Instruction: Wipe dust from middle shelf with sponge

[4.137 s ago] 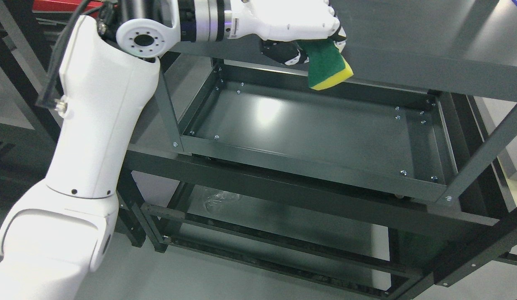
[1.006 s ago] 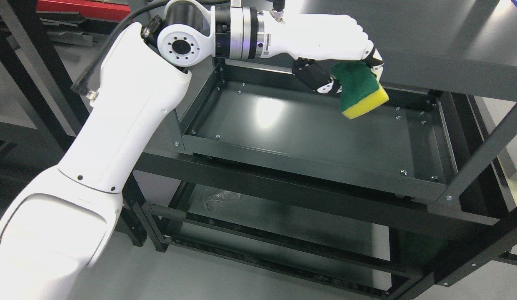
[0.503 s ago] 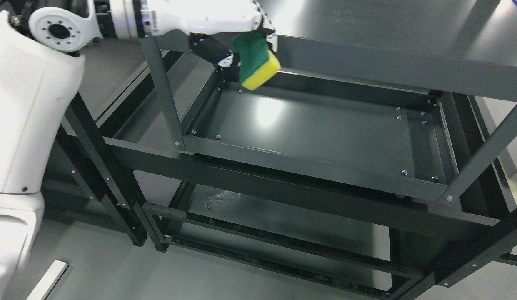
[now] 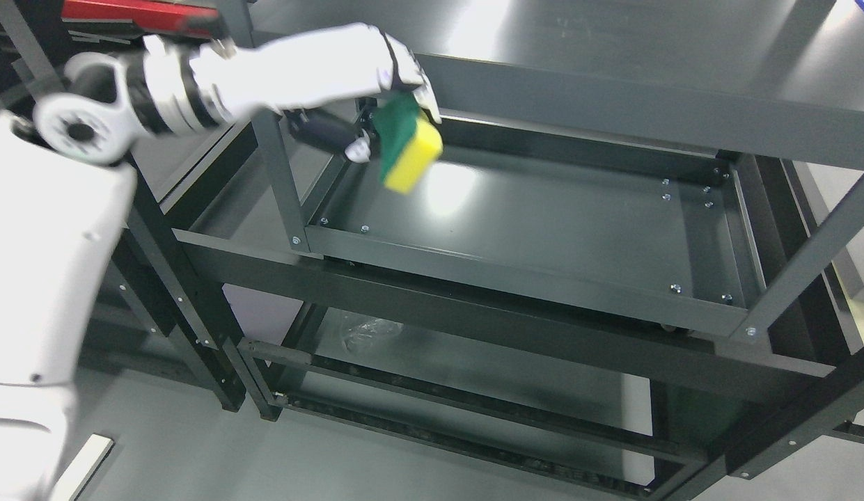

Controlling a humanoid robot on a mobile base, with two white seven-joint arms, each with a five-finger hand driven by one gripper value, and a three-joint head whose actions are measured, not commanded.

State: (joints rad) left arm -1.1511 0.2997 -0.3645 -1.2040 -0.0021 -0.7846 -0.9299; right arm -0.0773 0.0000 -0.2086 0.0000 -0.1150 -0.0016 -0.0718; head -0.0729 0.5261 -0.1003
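The left robot hand (image 4: 376,83) has its fingers closed around a green-and-yellow sponge (image 4: 406,152), yellow side down. The sponge hangs over the far left corner of the middle shelf (image 4: 543,223); contact with it cannot be told.

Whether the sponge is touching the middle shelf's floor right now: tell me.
Cannot tell. In the head view the left hand holds the sponge over the middle shelf, but motion blur hides any contact or gap.

Motion-blurred left robot hand (image 4: 348,66) and sponge (image 4: 406,149); shelf rack (image 4: 515,278) cropped at right edge.
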